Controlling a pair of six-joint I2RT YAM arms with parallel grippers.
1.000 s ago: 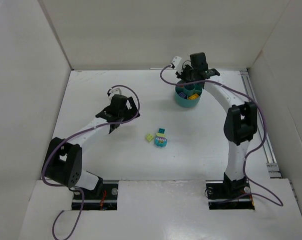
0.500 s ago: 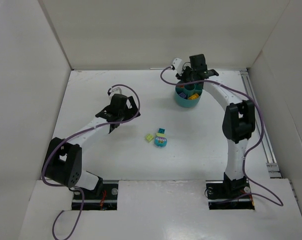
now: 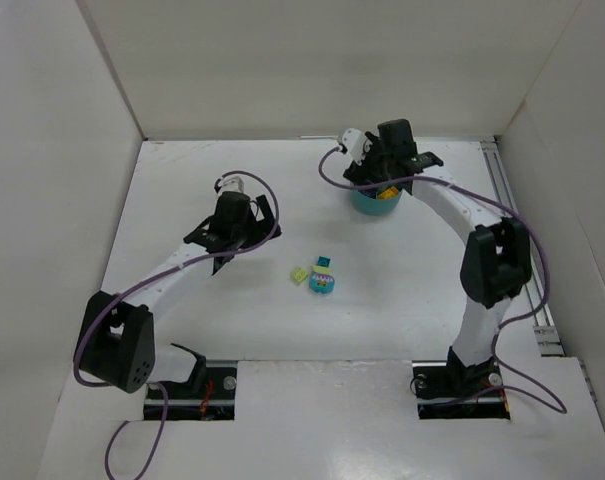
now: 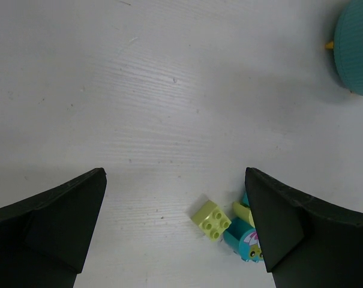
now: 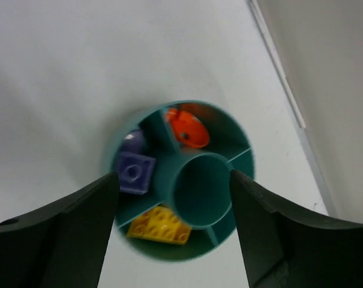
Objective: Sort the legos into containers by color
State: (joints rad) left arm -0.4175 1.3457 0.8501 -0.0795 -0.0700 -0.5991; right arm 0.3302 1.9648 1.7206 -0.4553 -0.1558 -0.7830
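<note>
Teal round plastic tub [image 5: 200, 191] holds purple square brick [image 5: 135, 172], orange round bit [image 5: 188, 129], yellow flat brick [image 5: 159, 227], one colour per wedge. Right gripper [image 5: 174, 180] above it, open, empty. Left gripper [image 4: 175, 177] wide open, empty, over light green brick [image 4: 210, 219] on desk [image 4: 169, 90].

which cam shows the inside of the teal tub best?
Right wrist: it looks straight down into the tub, showing a purple brick, an orange-red piece and a yellow brick in separate wedges. Top external: the right gripper covers most of it. Left wrist: only its outer wall.
</note>
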